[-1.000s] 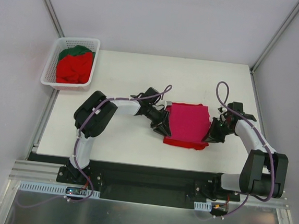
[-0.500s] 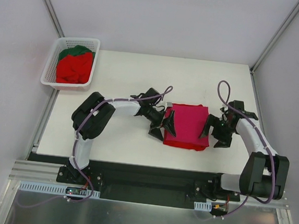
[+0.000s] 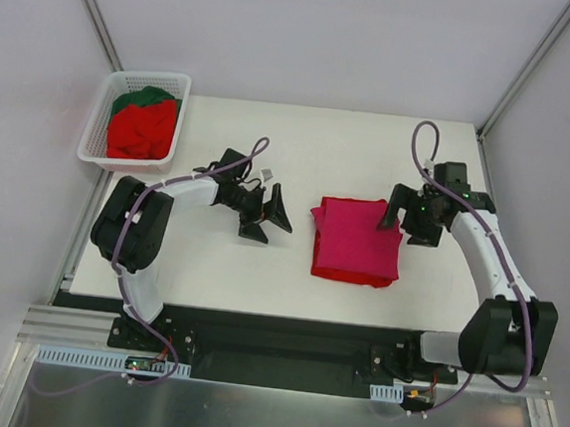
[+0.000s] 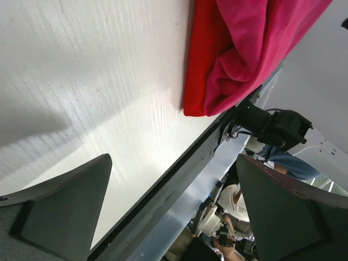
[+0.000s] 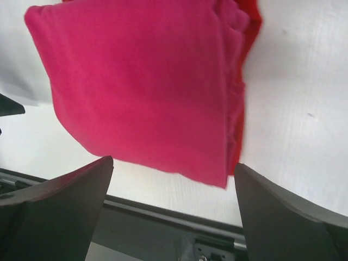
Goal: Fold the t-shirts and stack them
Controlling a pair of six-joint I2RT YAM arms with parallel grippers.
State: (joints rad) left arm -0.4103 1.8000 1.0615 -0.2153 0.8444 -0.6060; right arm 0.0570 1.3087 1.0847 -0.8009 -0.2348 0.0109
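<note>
Since the pink shirt (image 3: 355,235) lies folded on the red shirt (image 3: 344,276) and the two make a stack, the step in hand looks to be leaving that stack clean and fetching the next shirt.

The left gripper (image 3: 267,222) stands to the left of the stack and apart from it, jaws spread wide with nothing in them. The right gripper (image 3: 407,221) hangs over the stack's far right corner, jaws equally wide and empty. Whether a fingertip touches the cloth there I cannot tell.

The right arm probably needs to lift straight up before it swings away, because a sideways drag could catch the pink fold and pull it off the red. The right wrist view shows the pink layers bunched along one edge, with red showing beyond it, so that edge seems the easiest to disturb. From the left wrist view the pink corner bulges loosely over the red, and a light press there might settle it.

The other shirts lie in the basket (image 3: 128,164), well off to the stack's far left, with red shirts (image 3: 140,133) heaped in front of a green shirt (image 3: 147,96). The left arm is the nearer one. It should pinch only the top red layer, lift until that layer hangs free of the heap, and spread it on the table (image 3: 210,267) to the left of the stack, apart from it, so folding does not nudge the pile.
</note>
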